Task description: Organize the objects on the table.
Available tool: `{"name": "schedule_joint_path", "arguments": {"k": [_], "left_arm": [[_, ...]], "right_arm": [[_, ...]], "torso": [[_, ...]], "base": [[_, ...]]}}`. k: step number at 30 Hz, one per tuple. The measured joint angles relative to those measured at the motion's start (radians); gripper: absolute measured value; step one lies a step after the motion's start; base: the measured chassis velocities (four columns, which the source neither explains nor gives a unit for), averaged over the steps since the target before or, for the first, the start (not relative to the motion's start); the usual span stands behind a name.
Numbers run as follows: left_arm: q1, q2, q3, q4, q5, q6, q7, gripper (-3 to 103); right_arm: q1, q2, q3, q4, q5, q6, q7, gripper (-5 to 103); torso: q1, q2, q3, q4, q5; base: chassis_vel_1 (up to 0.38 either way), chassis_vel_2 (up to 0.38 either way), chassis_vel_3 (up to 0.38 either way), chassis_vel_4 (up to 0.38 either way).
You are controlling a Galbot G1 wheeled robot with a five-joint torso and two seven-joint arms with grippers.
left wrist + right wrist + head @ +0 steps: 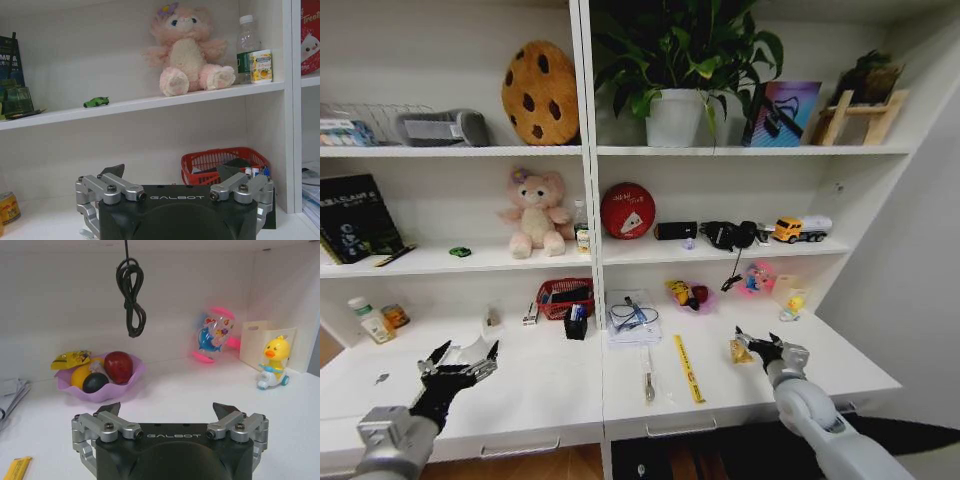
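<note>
The white table (550, 390) carries scattered clutter. A green-capped bottle (362, 318) and a small can (395, 315) stand at the far left. A black pen cup (576, 326) sits in front of a red basket (565, 297). Papers with a blue cable (634, 318), a yellow ruler (687, 368) and a slim pen-like tool (647, 385) lie in the middle. My left gripper (466, 354) (173, 172) hovers open over the left part of the table, facing the red basket (220, 160). My right gripper (760, 343) (168, 409) is open just right of a yellow packet (740, 351).
A purple bowl (100, 385) of fruit, a pink toy (212, 335) and a yellow duck toy (274, 362) stand at the back right, with a black cable (131, 295) hanging above. Shelves overhead hold a plush bear (187, 50), a green toy car (96, 102) and a bottle (247, 50).
</note>
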Motion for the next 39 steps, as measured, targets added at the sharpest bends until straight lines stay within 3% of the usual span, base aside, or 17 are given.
{"name": "schedule_joint_path", "arguments": {"k": [9, 14, 17, 21, 24, 27, 35, 39], "left_arm": [[0.0, 0.0, 0.0, 0.0, 0.0, 0.0, 0.0, 100], [0.0, 0.0, 0.0, 0.0, 0.0, 0.0, 0.0, 100], [0.0, 0.0, 0.0, 0.0, 0.0, 0.0, 0.0, 100], [0.0, 0.0, 0.0, 0.0, 0.0, 0.0, 0.0, 100], [0.0, 0.0, 0.0, 0.0, 0.0, 0.0, 0.0, 100], [0.0, 0.0, 0.0, 0.0, 0.0, 0.0, 0.0, 100], [0.0, 0.0, 0.0, 0.0, 0.0, 0.0, 0.0, 100], [0.0, 0.0, 0.0, 0.0, 0.0, 0.0, 0.0, 100]], "right_arm": [[0.094, 0.021, -0.096, -0.123, 0.005, -0.012, 0.0, 101], [0.101, 0.031, -0.108, -0.158, -0.007, -0.007, -0.007, 92], [0.099, 0.033, -0.109, -0.167, -0.017, 0.004, -0.022, 76], [0.1, 0.034, -0.108, -0.167, -0.018, 0.007, -0.024, 65], [0.1, 0.034, -0.108, -0.169, -0.016, 0.01, -0.028, 48], [0.1, 0.034, -0.107, -0.17, -0.015, 0.011, -0.028, 42], [0.088, 0.031, -0.094, -0.169, -0.013, 0.012, -0.027, 10], [0.084, 0.029, -0.087, -0.166, -0.011, 0.013, -0.028, 2]], "torso": [[0.0, 0.0, 0.0, 0.0001, 0.0001], [0.0, 0.0, 0.0, -0.0001, 0.0], [0.0, 0.0, 0.0, 0.0, 0.0], [0.0, 0.0, 0.0, 0.0, 0.0], [0.0, 0.0, 0.0, 0.0, 0.0], [0.0, 0.0, 0.0, 0.0, 0.0], [0.0, 0.0, 0.0, 0.0, 0.0], [0.0, 0.0, 0.0, 0.0, 0.0001]], "base": [[0.0, 0.0, 0.0, 0.0], [0.0, 0.0, 0.0, 0.0], [0.0, 0.0, 0.0, 0.0], [0.0, 0.0, 0.0, 0.0], [0.0, 0.0, 0.0, 0.0], [0.0, 0.0, 0.0, 0.0], [0.0, 0.0, 0.0, 0.0], [0.0, 0.0, 0.0, 0.0]]}}
